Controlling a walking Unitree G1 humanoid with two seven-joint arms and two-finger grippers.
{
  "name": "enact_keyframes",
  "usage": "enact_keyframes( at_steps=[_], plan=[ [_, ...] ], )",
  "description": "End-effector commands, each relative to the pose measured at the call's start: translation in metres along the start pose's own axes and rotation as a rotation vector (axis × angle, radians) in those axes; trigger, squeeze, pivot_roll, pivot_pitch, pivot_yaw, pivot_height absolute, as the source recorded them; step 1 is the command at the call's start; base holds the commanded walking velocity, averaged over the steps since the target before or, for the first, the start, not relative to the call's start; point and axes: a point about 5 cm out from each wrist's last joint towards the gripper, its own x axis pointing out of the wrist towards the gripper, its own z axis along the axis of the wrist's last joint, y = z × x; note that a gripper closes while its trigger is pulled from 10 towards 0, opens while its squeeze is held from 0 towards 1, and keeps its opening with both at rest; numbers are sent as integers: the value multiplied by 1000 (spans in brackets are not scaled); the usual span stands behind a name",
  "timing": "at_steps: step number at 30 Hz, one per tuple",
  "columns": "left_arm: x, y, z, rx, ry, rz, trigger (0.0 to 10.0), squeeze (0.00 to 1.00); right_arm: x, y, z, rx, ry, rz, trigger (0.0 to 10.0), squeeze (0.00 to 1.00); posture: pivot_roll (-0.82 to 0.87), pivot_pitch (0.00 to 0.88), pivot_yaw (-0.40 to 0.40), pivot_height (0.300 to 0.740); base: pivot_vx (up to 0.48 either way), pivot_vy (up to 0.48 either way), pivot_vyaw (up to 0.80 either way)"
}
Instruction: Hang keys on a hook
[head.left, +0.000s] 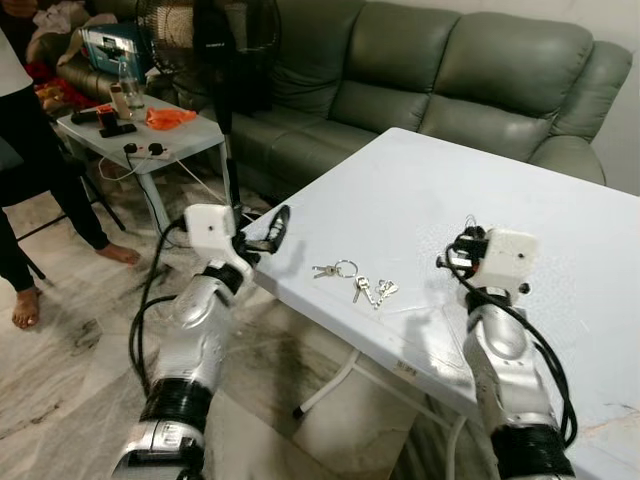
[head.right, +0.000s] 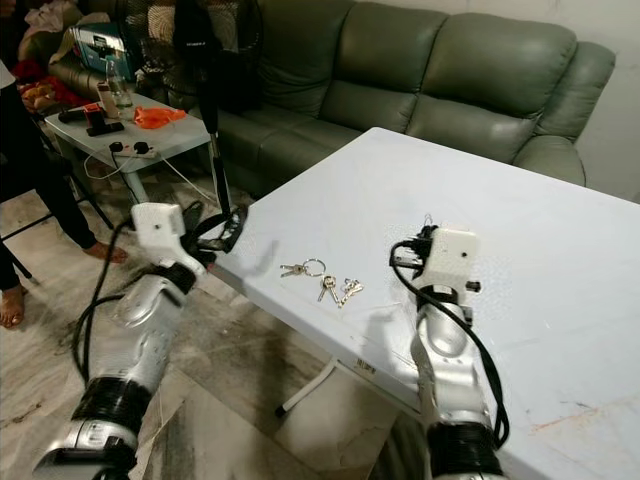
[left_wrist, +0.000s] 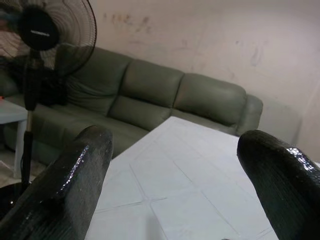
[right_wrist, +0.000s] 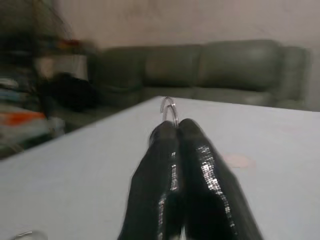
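A bunch of keys (head.left: 354, 282) on a ring lay flat on the white counter (head.left: 520, 210), near its front edge and between the two arms, touching neither end effector. The left end effector (head.left: 270, 232) was held at the counter's near corner, just beside the edge and to the left of the keys; its two black fingers (left_wrist: 75, 180) stood wide apart, with nothing between them, and pointed across the counter toward the sofa (head.left: 420, 70). The right end effector (right_wrist: 175, 131) was raised above the counter to the right of the keys, well apart from them. Its fingers were pressed together along their length, and a small loop of silver wire, a hook (right_wrist: 169, 107), stood up from between the tips, pinched there. In the head views the right wrist housing (head.left: 505, 255) covered the fingers, and only a thin wire showed above it.

Behind the counter ran a grey-green leather sofa along a pale wall. A black pedestal fan (head.left: 215, 40) stood on the tiled floor (head.left: 70, 360) left of the counter. Farther left, a small side table (head.left: 150, 135) carried an orange item, a bottle and dark small objects too small to identify. A person's legs (head.left: 30, 180) and bare feet showed at the left edge.
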Motion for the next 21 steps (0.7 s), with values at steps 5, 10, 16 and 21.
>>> enact_keyframes(
  at_steps=[5, 10, 16, 21],
  plan=[
    [-16, -11, 15, 51, -51, -37, 10000, 0, -29, 10, 23, 124, -145, 158, 10000, 0, -22, 0, -17, 740, 0, 0, 0],
    [-29, -14, 13, 47, -55, -20, 10000, 0, -45, 14, 16, 119, -109, 168, 10000, 0, -20, 1, -18, 740, 0, 0, 0],
    [-37, -12, -6, 31, 3, 30, 10000, 0, -51, 13, 2, 75, -26, 135, 10000, 0, -24, 10, -16, 740, 0, 0, 0],
    [-35, -15, -7, 10, 25, 35, 10000, 0, -49, 15, -3, 60, 12, 143, 10000, 0, -27, 18, -14, 740, 0, 0, 0]
  ],
)
